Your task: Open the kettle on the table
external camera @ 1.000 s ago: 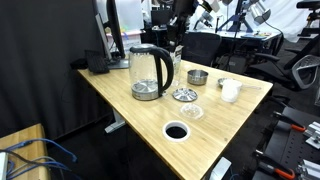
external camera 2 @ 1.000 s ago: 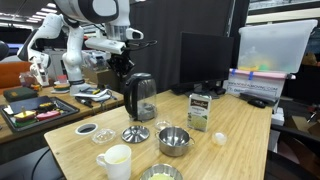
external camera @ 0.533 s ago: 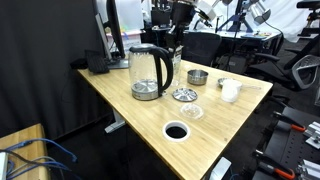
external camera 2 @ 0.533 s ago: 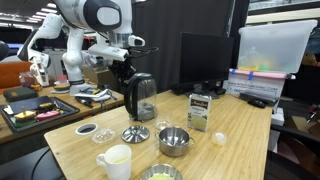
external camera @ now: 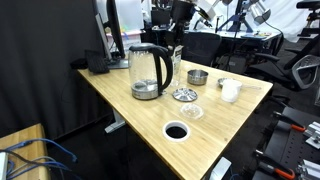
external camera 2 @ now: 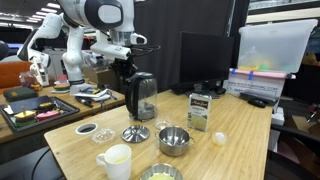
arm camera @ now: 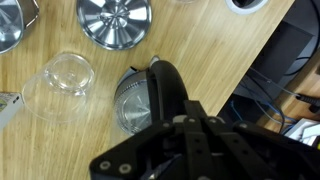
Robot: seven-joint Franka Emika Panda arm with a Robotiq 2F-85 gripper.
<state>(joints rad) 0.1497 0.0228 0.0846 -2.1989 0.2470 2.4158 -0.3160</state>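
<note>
The kettle (external camera: 150,72) stands upright on the table (external camera: 140,112) at the robot's end, with its long axis vertical. It has a clear glass wall, a silver metal base and a black lid on top. In an exterior view its curved black handle points toward a ribbed round metal disc (external camera: 184,94). In the wrist view the handle arcs beside the lid. The gripper (external camera 2: 124,68) hangs just above the kettle — whether its fingers are spread or pressed together I cannot tell.
</note>
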